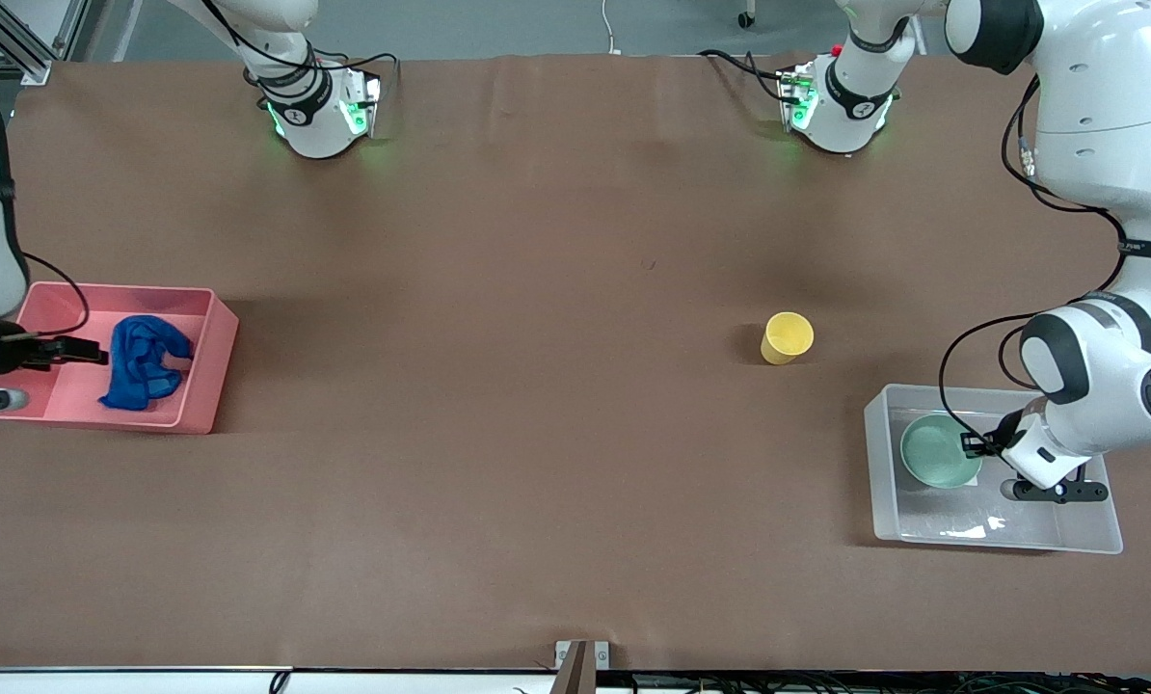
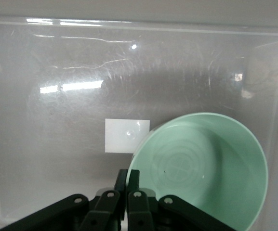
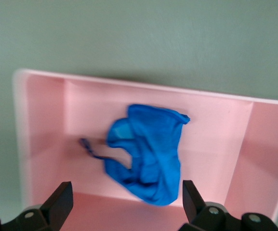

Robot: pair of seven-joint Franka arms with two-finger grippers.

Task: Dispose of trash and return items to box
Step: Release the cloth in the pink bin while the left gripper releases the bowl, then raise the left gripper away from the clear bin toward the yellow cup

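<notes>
Lying crumpled in the pink rectangular plastic bin (image 1: 204, 361) at the right arm's end of the table, the small bright blue cloth rag (image 1: 144, 374) is seen loose on the bin floor. The right gripper (image 3: 124, 204) is held over that bin with its fingers spread wide and nothing between them. The pale mint-green round bowl (image 1: 937, 451) is gripped at its rim by the left gripper (image 2: 127, 190), fingers pinched shut on it, inside the translucent clear-white rectangular plastic box (image 1: 886, 501). The small yellow plastic cup (image 1: 787, 338) is seen standing on the brown table (image 1: 537, 434), well apart from the box.
</notes>
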